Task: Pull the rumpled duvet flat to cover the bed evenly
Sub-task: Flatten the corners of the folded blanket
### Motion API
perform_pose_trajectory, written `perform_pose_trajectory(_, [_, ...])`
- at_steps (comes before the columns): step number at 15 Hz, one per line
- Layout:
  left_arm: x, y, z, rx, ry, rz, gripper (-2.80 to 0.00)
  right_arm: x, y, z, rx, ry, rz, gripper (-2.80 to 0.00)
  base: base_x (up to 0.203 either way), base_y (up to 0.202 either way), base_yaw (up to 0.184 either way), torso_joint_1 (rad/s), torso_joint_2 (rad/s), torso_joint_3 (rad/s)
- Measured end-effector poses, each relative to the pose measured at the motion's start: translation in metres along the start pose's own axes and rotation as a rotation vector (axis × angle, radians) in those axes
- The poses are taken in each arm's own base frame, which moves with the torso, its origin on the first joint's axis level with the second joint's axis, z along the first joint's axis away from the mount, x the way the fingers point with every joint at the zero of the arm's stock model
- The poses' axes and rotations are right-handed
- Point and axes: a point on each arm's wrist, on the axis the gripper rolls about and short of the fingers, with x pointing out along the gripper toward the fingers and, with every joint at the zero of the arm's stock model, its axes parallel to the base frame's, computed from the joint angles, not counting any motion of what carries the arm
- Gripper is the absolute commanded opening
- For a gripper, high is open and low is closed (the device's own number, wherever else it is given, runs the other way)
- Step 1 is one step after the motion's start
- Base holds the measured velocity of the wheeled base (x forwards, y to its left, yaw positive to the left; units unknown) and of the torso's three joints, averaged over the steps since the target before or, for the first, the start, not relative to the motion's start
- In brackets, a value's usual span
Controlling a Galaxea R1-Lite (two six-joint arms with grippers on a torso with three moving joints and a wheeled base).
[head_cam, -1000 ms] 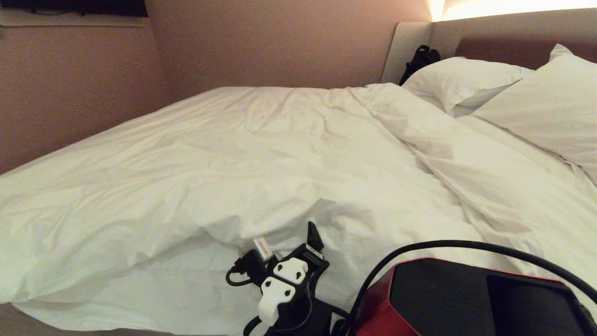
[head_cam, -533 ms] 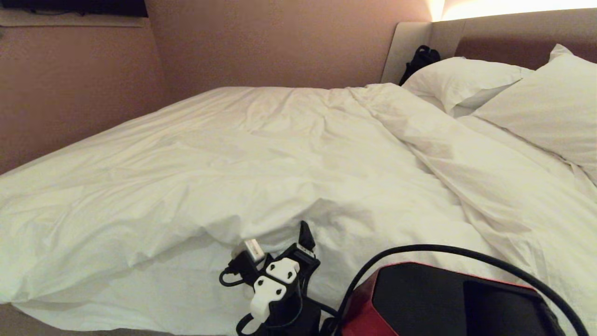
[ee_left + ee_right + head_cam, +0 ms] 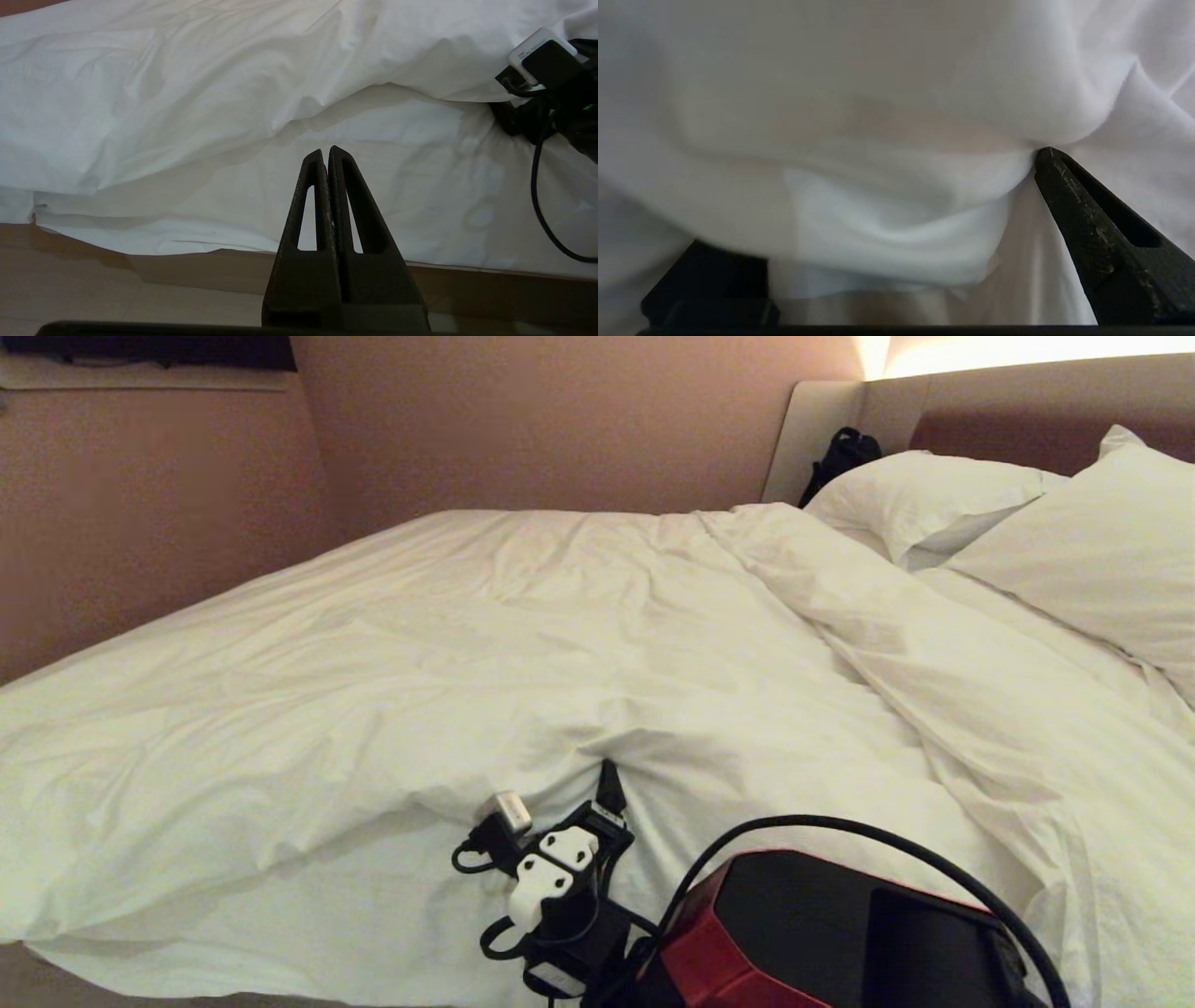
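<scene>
Jaws gaping wide, right gripper [image 3: 560,803] straddling duvet [image 3: 523,653] hem | left gripper [image 3: 329,154] pinched closed, idling | advising: be biting deep before pulling toward the bed [image 3: 327,266] edge

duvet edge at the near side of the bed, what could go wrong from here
1. The right gripper has its jaws open around a fold of the duvet; closing now may pinch only the thin cover, which could slip out on the pull.
2. The fitted sheet lies right under that fold and might be caught too.
3. The black cable loops over the bedding and could snag.
</scene>
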Motion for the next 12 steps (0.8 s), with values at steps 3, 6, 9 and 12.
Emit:
perform_pose_trajectory(3, [0.0,0.0,0.0,0.0,0.0,0.0,-2.8,0.016,-0.003,-0.003,0.016,0.017,-0.03,0.0,0.0,0.0,0.0,0.0,0.0,0.0])
perform_pose_trajectory(6, [0.0,0.0,0.0,-0.001,0.0,0.0,-2.8,0.022,-0.006,-0.006,0.016,0.029,-0.042,0.0,0.0,0.0,0.0,0.0,0.0,0.0])
perform_pose_trajectory(9, [0.0,0.0,0.0,0.0,0.0,0.0,-2.8,0.028,-0.009,-0.009,0.016,0.04,-0.053,-2.8,0.0,0.0,0.0,0.0,0.0,0.0])
perform_pose_trajectory(12, [0.0,0.0,0.0,0.0,0.0,0.0,-2.8,0.03,-0.011,-0.01,0.019,0.045,-0.06,-2.8,0.0,0.0,0.0,0.0,0.0,0.0])
